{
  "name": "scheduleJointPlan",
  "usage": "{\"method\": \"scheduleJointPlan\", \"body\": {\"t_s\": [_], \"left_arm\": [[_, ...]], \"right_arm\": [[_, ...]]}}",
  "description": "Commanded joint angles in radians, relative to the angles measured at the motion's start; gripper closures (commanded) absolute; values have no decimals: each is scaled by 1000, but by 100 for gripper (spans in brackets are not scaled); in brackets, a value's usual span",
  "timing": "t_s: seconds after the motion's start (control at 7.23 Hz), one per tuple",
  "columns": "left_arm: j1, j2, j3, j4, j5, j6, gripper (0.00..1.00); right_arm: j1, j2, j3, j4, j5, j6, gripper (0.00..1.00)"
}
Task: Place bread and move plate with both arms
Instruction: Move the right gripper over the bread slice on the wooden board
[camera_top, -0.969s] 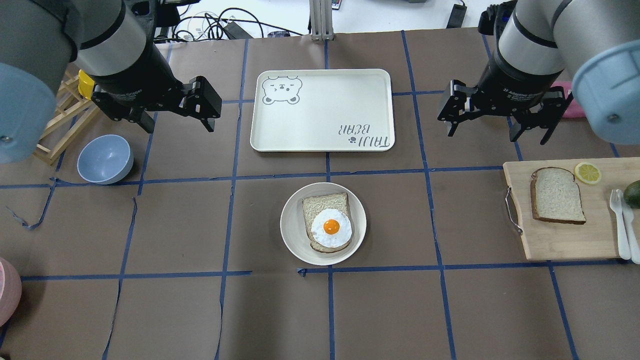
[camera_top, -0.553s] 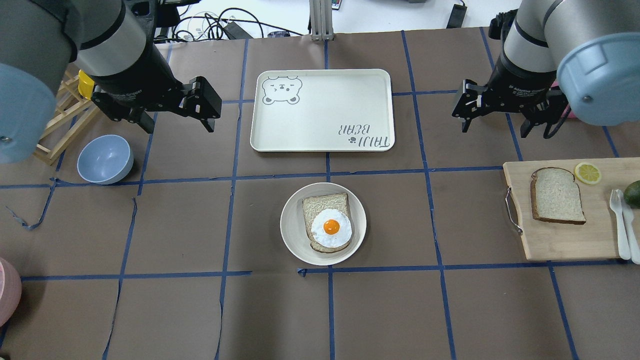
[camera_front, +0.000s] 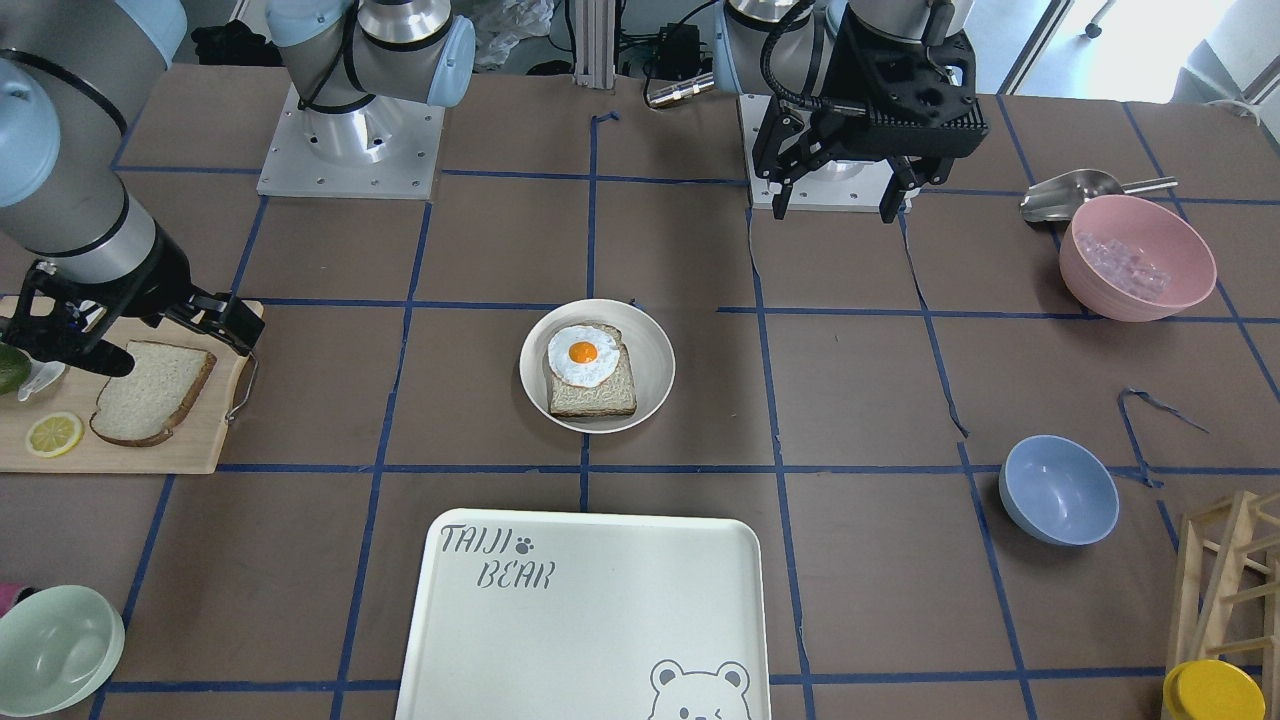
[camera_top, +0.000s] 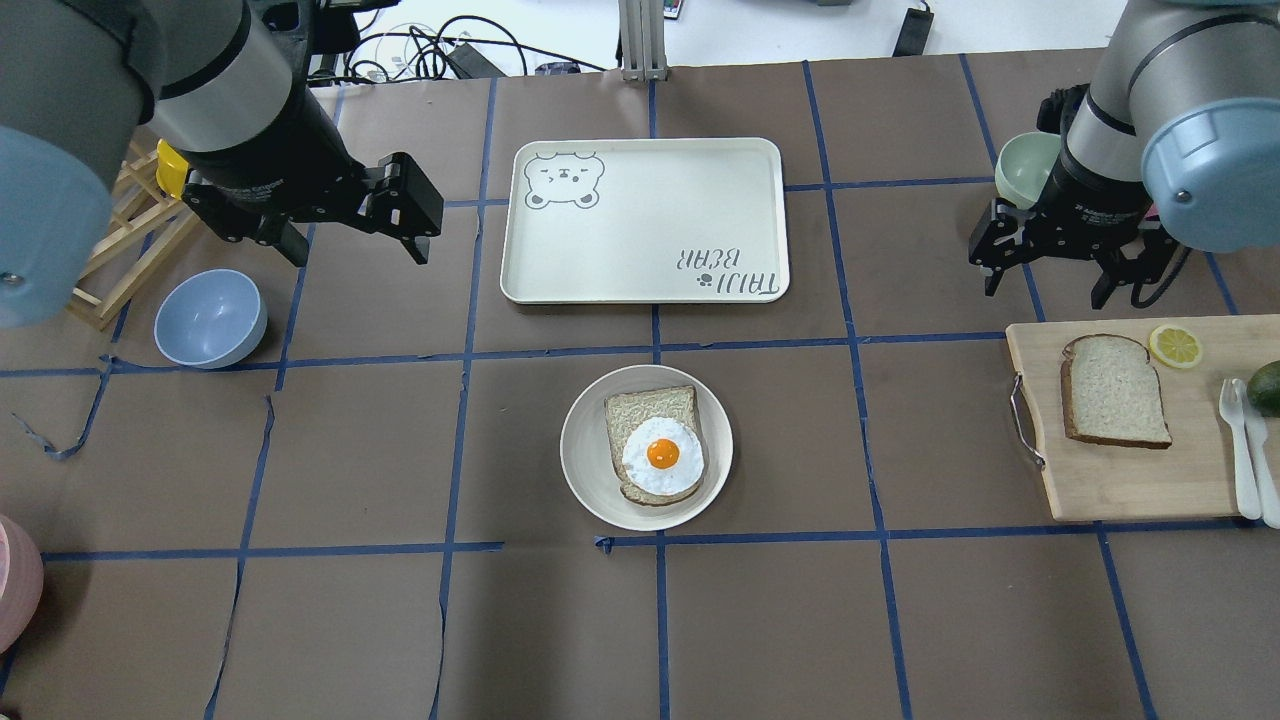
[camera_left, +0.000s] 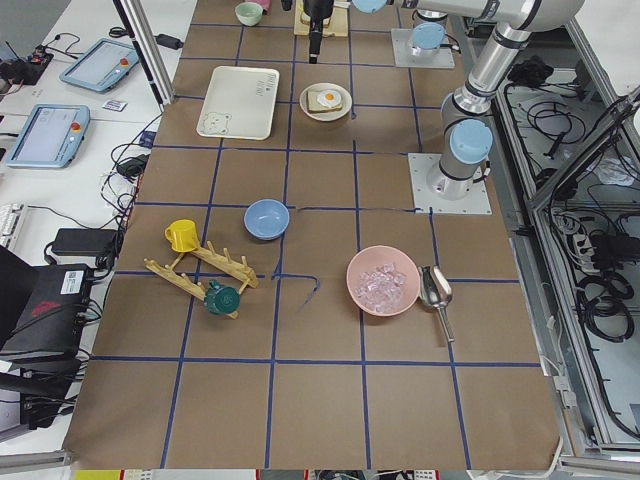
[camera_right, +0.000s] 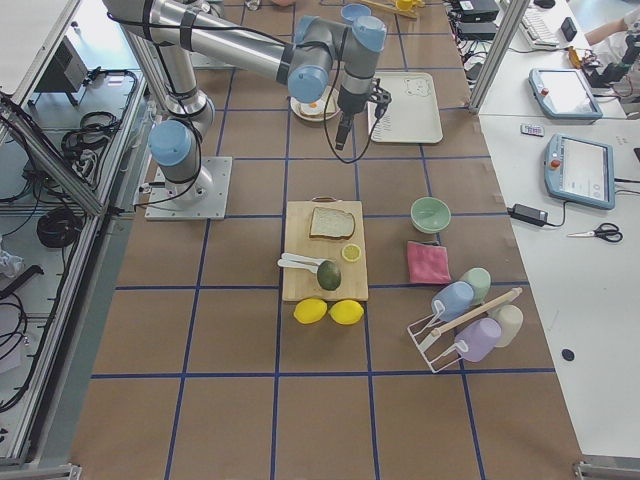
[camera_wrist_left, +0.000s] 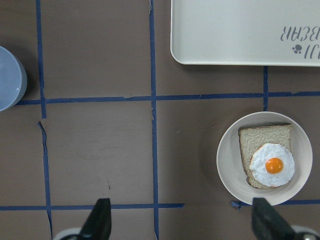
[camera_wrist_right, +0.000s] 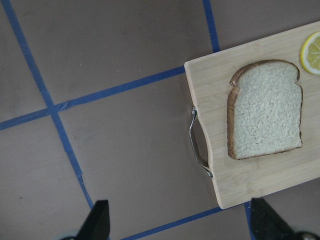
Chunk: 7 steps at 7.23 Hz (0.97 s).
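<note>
Spread wide and holding nothing, the right gripper (camera_top: 1046, 288) hovers just past the far edge of a wooden cutting board (camera_top: 1120, 485). On that board the bread (camera_top: 1115, 390) lies flat, its rounded end pointing away from the robot, near a lemon slice (camera_top: 1175, 346). The left gripper (camera_top: 357, 250), also spread and holding nothing, hangs to the left of a white tray (camera_top: 640, 160). The plate (camera_top: 585, 480) sits at the table's centre, carrying an egg-topped slice (camera_top: 655, 450).

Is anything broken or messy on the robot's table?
Only a small thing: a strip of blue tape is peeling up near the blue bowl. Nothing looks spilled; the bread lies flat on its board.
</note>
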Motion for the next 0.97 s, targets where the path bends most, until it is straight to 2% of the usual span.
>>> {"method": "scheduleJointPlan", "body": {"t_s": [0.0, 0.28, 0.55, 0.83], "left_arm": [[0, 2, 0, 0, 0, 0, 0], [0, 2, 0, 0, 0, 0, 0], [0, 2, 0, 0, 0, 0, 0], [0, 2, -2, 0, 0, 0, 0]], "right_arm": [[-88, 84, 65, -179, -3, -95, 19], [-118, 129, 117, -282, -9, -102, 31], [-118, 186, 120, -336, -87, -100, 31], [-127, 207, 120, -353, -88, -100, 31]]}}
